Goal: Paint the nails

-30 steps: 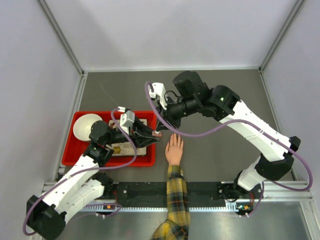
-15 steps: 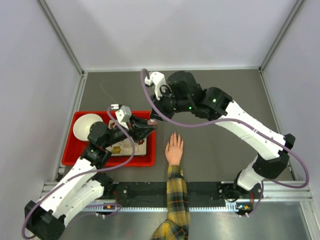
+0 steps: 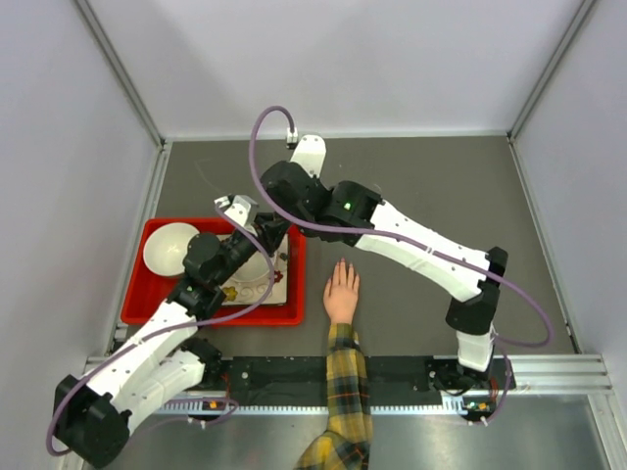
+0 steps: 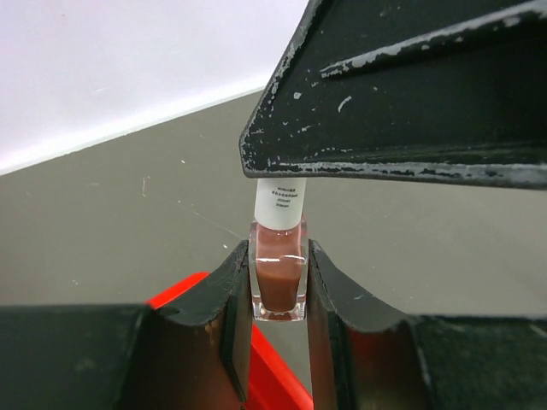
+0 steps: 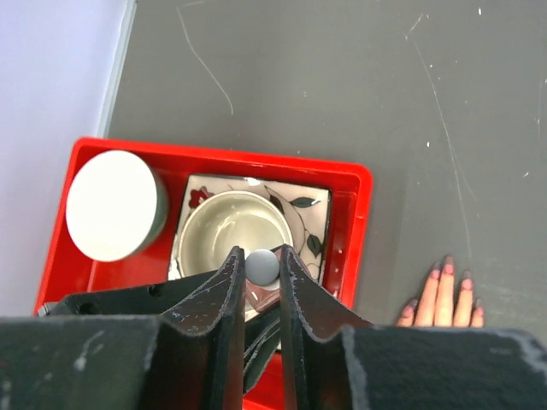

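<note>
My left gripper (image 4: pixel 278 256) is shut on a small glass nail polish bottle (image 4: pixel 279 282) of brown-red polish and holds it upright above the red tray. The bottle's white cap (image 4: pixel 281 203) points up. My right gripper (image 5: pixel 261 256) reaches down from above and is shut on that cap (image 5: pixel 262 266). In the top view both grippers meet over the tray, left (image 3: pixel 253 247) and right (image 3: pixel 270 231), and hide the bottle. A human hand (image 3: pixel 342 291) in a plaid sleeve lies flat on the table to the right of the tray. Its nails (image 5: pixel 448 266) look pinkish.
The red tray (image 3: pixel 137 294) holds a white round bowl (image 3: pixel 169 247) at its left and a cream bowl (image 5: pixel 235 226) on a square leaf-patterned plate (image 5: pixel 299 205). Grey walls close in the table on three sides.
My right arm has swung left from beside the hand to over the tray and closed on the cap. My left gripper has drawn the bottle back left and tilted it upright.
</note>
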{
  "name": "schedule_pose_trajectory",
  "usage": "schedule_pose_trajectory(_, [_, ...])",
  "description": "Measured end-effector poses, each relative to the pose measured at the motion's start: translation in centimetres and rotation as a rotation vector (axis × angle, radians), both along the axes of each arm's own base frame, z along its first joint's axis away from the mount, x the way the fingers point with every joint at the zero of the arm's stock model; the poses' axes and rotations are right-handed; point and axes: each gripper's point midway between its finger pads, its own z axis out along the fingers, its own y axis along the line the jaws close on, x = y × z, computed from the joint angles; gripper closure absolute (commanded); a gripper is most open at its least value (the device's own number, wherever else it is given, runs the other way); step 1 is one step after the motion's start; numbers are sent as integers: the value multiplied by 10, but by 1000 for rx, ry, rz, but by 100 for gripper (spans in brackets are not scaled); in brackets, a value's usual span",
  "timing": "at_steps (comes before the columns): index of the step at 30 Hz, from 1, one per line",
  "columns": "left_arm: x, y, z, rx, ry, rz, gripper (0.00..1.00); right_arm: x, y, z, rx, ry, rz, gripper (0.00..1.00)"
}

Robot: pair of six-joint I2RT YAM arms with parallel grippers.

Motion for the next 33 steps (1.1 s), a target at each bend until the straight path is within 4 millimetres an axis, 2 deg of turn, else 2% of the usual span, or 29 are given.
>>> schedule_pose_trajectory(3, [1,-1,-1,8,-6,-2,100,0,-2,0,22,3,-28,82])
schedule_pose_trajectory(5, [2,-3,0,9,-7,-10,100,1,-4,2,17,-3,-27,65])
schedule_pose_trajectory(6, [2,-4,0,8,-8,-13,100,0,-3,2,15,-2,-16,64])
schedule_pose_trajectory(9, [4,-7,10,1,-24,-25,100,-14,-3,-3,-3,32,86,40])
schedule_pose_trajectory(12, [-3,-14,16,-1,-34,-81,100,-21,-31,-2,-14,38,149,22])
schedule_pose_trajectory(16, [-16,-27,30,-16,-57,-180,100,-34,-76,20,-14,7,270,23])
schedule_pose_trajectory(17, [-20,-31,34,-21,-62,-212,100,-36,-85,30,-10,-19,295,25])
schedule_pose_trajectory(18, [-24,-35,36,-25,-66,-243,100,-40,-92,43,0,-47,334,34])
schedule_pose_trajectory(20, [-34,-44,41,-36,-68,-327,100,-49,-100,60,4,-97,409,39])
schedule_pose_trajectory(22, [-47,-54,43,-46,-60,-430,100,-62,-102,70,3,-131,521,42])
schedule_pose_trajectory(25, [-68,-69,42,-56,-24,-594,100,-78,-97,70,-20,-146,689,40])
schedule_pose_trajectory(29, [-86,-80,37,-49,20,-727,100,-82,-86,62,-78,-126,837,37])
schedule_pose_trajectory(33, [-98,-82,36,-36,23,-792,100,-78,-75,46,-146,-100,918,39])
